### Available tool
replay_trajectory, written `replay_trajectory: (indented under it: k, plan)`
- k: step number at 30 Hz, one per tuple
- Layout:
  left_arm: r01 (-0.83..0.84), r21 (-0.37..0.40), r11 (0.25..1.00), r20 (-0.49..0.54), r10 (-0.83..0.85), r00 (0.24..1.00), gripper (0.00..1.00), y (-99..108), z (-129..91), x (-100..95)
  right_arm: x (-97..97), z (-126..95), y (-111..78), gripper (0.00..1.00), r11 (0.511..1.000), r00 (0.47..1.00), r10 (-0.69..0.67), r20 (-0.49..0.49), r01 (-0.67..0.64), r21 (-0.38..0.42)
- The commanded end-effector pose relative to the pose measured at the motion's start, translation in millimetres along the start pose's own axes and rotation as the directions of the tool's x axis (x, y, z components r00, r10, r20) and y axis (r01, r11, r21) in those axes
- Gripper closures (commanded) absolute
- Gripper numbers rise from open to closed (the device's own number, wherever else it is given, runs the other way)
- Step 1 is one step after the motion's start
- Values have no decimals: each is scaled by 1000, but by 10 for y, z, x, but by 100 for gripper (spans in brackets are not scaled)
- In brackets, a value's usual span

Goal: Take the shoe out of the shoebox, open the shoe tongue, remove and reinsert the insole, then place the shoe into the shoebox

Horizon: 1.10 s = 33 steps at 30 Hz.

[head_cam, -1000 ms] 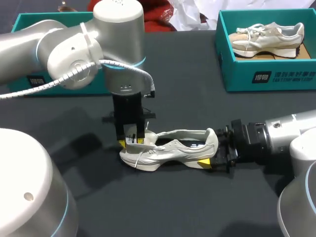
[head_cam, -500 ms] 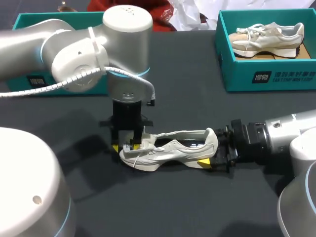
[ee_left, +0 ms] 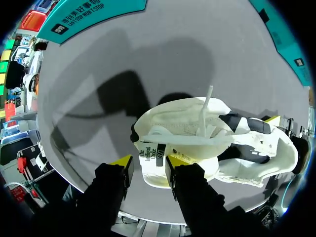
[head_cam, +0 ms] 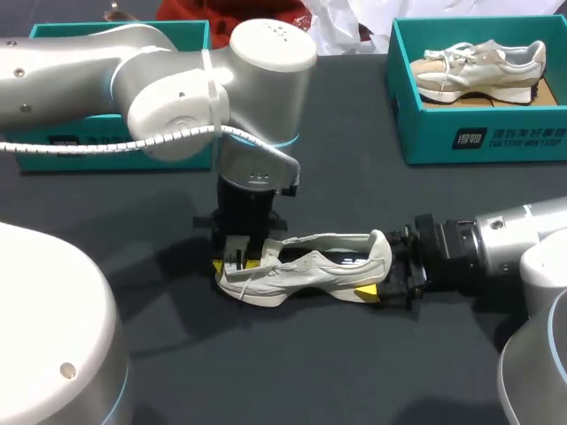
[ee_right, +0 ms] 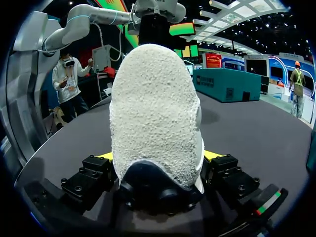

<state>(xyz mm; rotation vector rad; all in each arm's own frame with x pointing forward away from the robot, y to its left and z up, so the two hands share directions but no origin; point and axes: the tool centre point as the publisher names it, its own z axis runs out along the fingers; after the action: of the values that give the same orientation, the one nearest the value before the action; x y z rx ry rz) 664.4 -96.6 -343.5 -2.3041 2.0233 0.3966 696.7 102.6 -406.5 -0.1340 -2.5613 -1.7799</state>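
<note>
1. Shoe (head_cam: pixel 310 266) stands on its sole near the middle of the dark table (head_cam: pixel 354 372), toe toward my left arm and heel toward my right. It is well apart from the shoebox (head_cam: pixel 478 137).
2. It is a low off-white trainer with a thick pale sole (head_cam: pixel 266 297). Its opening shows a dark lining with pale patches.
3. In the right wrist view the heel is a tall rounded dome with a nubbly, towel-like surface. A smooth dark piece sits at its base.
4. The tongue (ee_left: pixel 152 148) stands up as a flat pale flap bearing a white label with dark print. A stiff white lace (ee_left: pixel 205 111) sticks up just beside it.
5. The left gripper (ee_left: pixel 148 165) comes down from above. Its yellow tips pinch the tongue by its two side edges.
6. The right gripper (ee_right: pixel 158 163) lies level with the table and clamps the heel from both sides.
7. The shoebox is teal card with straight walls and sits at the far right. It holds a second shoe (head_cam: pixel 478 66), beige and white.
8. A teal box (head_cam: pixel 53 40) sits at the far left, partly behind my left arm.
</note>
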Motion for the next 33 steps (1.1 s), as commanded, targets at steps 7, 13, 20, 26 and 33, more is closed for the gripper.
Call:
replay_trajectory:
  k: [7, 13, 20, 26, 33]
  plan:
    - [-33, 123, 992, -125, 48, 991, 58, 160, -607, -143, 8, 6, 0, 100, 1000, 1000, 1, 0, -1, 4]
    - [-89, 179, 980, -164, 119, 979, 56, 147, -852, -84, 8, 6, 0, 100, 1000, 1000, 1, 0, -1, 4]
    - [-184, 243, 953, -190, 232, 954, 55, 127, -1093, 86, 8, 6, 0, 100, 1000, 1000, 1, 0, -1, 4]
    - [-320, 325, 890, -253, 408, 877, 52, 156, -1364, 257, 8, 6, 0, 100, 1000, 1000, 1, 0, -1, 4]
    - [-513, 411, 754, -289, 641, 711, 53, 179, -1577, 561, 8, 6, 0, 100, 1000, 1000, 1, 0, -1, 4]
